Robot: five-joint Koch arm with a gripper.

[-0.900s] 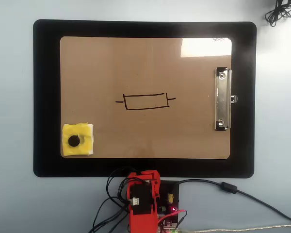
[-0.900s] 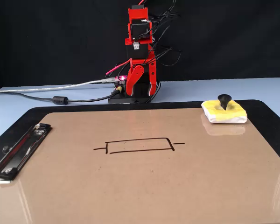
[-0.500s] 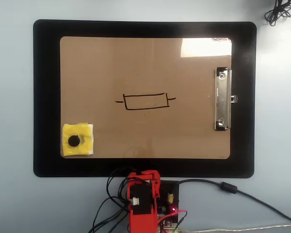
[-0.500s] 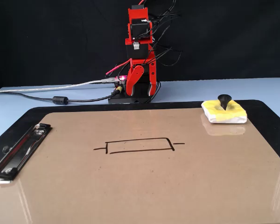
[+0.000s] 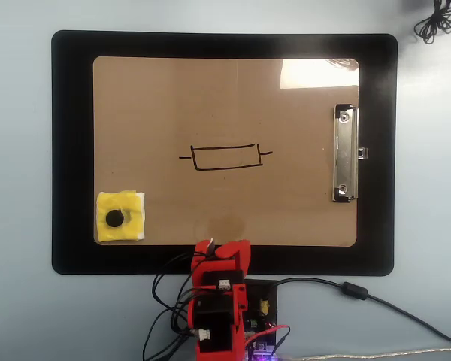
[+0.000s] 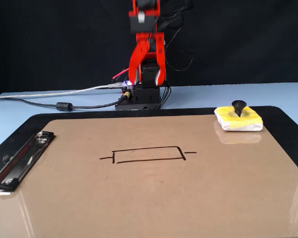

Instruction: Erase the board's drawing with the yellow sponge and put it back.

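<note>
The board [image 5: 225, 105] lies flat on a black mat [image 5: 71, 150] on the pale blue counter [image 5: 19, 180], its metal clip [image 5: 345, 153] at the right edge in the overhead view. The drawing [image 5: 225, 156] sits near the board's middle, intact. The yellow sponge [image 5: 120, 216] rests on the board's lower-left corner in the overhead view (far right in the fixed view [image 6: 238, 119]), black knob up. The red arm [image 6: 146, 59] stands at the mat's edge by its base; the gripper [image 5: 221, 249] holds nothing, and I cannot tell how far its jaws are open.
</note>
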